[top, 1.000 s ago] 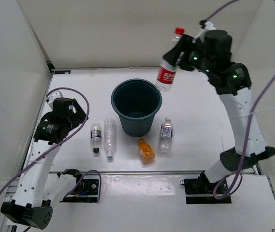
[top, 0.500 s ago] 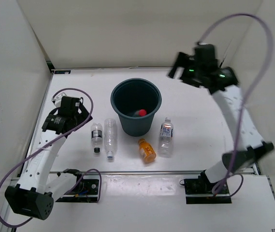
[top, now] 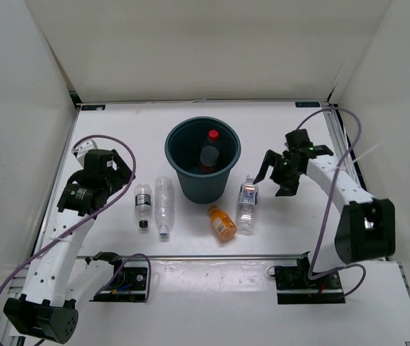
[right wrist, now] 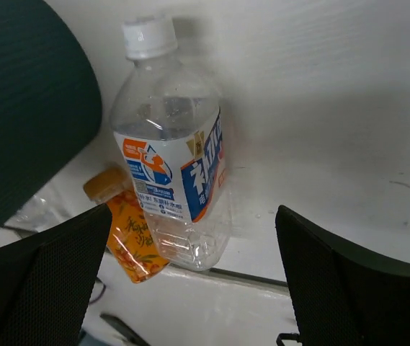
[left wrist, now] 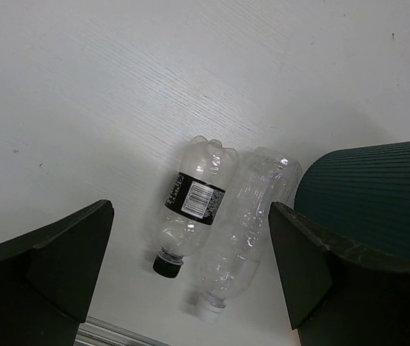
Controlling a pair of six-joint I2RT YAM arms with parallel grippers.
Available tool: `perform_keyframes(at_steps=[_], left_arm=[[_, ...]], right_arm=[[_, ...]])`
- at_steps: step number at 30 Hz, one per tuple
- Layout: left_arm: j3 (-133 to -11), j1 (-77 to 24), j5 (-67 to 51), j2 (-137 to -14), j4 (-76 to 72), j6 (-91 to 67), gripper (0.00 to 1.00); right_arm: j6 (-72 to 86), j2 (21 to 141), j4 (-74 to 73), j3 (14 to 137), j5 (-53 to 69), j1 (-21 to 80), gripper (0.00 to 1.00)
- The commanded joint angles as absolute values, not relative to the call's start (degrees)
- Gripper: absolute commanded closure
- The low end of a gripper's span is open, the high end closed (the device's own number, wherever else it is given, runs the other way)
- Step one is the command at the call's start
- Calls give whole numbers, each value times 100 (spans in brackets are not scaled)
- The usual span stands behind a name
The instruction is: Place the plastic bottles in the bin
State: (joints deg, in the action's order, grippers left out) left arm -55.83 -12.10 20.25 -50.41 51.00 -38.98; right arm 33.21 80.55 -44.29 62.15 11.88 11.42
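Since a second ago the right claw (right wrist: 194,209) has let go of the red-capped bottle (top: 209,149), which now rests inside the round, ribbed dark green bin (top: 171,151). It has dropped low beside the bin, jaws spread wide over the clear blue-labelled bottle (right wrist: 172,173) and the short orange bottle (right wrist: 129,238). The left claw (left wrist: 190,207), also spread, hangs above the crinkled black-capped bottle (left wrist: 194,194) and the plain bottle (left wrist: 251,216), which lie side by side on the white table (left wrist: 82,86).
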Motion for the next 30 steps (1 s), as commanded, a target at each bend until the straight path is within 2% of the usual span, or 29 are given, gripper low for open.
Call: perform_keyframes(at_steps=[1,5,10,13,17,18,20,21,23,24,25,27,28,30], left_arm=[[-5555,-1195,2040,-5071,5019,-3771,0],[-5484,-1195,1925,-5071,5019,-3771,0],[-5432,-1143,1995,-4966,5079,-3718,0],[-5379,-1143,2048,-4913,5132,-3718,0],[-5317,-1143,2048,-4791,5185,-3770,0],[-5317,-1143,2048,-4790,5186,-3771,0],[-5317,-1143,2048,-4790,5186,-3771,0],[-5317,-1143,2109,-4738,5186,-3823,0],[-5317,-1143,2109,-4737,5186,-3823,0],[-5317,-1143,2109,-4737,5186,-3823,0],[-5317,-1143,2109,-4737,5186,-3823,0],[-5317,-1143,2040,-4790,5133,-3823,0],[-5265,-1143,1952,-4790,5133,-3823,0],[-5195,-1143,1811,-4790,4975,-3762,0]], right_arm=[[3130,8234,-3694,6205,1749,1466,3],[2980,9173,-3630,6301,1635,1582,1],[2927,9746,-3630,6354,1687,1723,1],[3049,10054,-3630,6354,1688,1723,7],[3172,10055,-3910,6293,1407,1775,30],[3173,9933,-3998,6293,1197,1775,42],[3252,9616,-4191,6293,1021,1723,49],[3409,9493,-4584,6389,889,1583,57],[3567,9054,-5104,6915,310,1425,65],[3803,8870,-5655,7195,108,1363,80],[3980,8416,-5904,7546,-129,1310,84],[4096,7555,-5681,8493,-395,1310,80],[4000,7367,-5434,8734,-248,1310,74],[3999,7364,-5082,9688,-167,1379,72]])
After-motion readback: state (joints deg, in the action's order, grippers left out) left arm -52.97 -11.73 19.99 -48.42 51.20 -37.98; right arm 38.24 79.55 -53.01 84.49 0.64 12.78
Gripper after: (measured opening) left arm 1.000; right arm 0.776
